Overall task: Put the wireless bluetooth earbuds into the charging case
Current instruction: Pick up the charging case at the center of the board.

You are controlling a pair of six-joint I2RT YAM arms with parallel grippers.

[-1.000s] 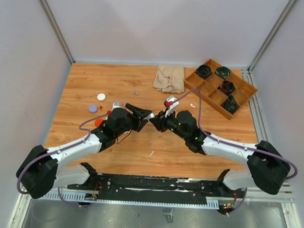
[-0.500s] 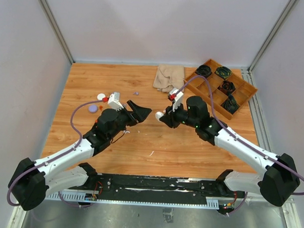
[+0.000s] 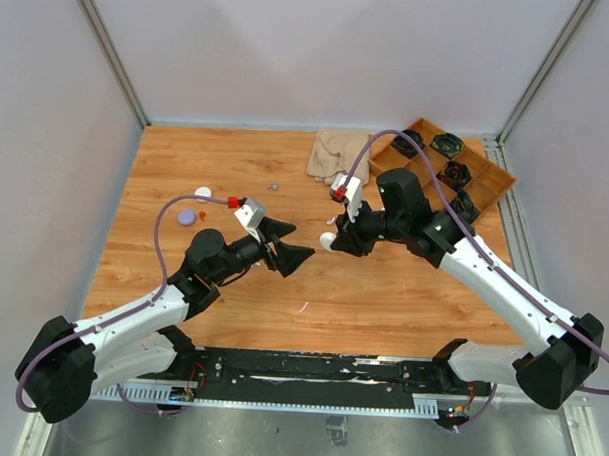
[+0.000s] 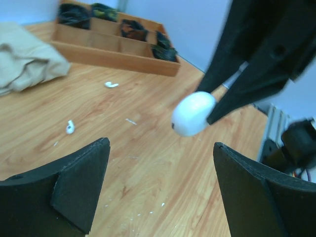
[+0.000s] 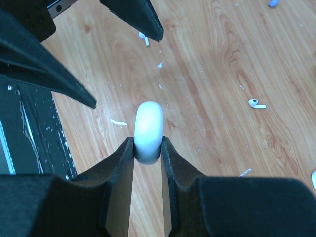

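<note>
- Earbuds: two white, loose on the table, well apart from each other (left wrist view); the farther one lies near the tray.
- White case: rounded, held clear of the table near its middle.
- Right gripper: fingers pinching the case from both sides.
- Left gripper: jaws spread wide, nothing between them; at 9 o'clock of the case, close, not touching.
- Purple piece: on the table at 12 o'clock of the left gripper (too small to tell its shape).
- Cloth: crumpled, at 12 o'clock of the table; the tray sits beside it at 1 o'clock.
- White disc and purple disc: on the table at 10 o'clock.
</note>
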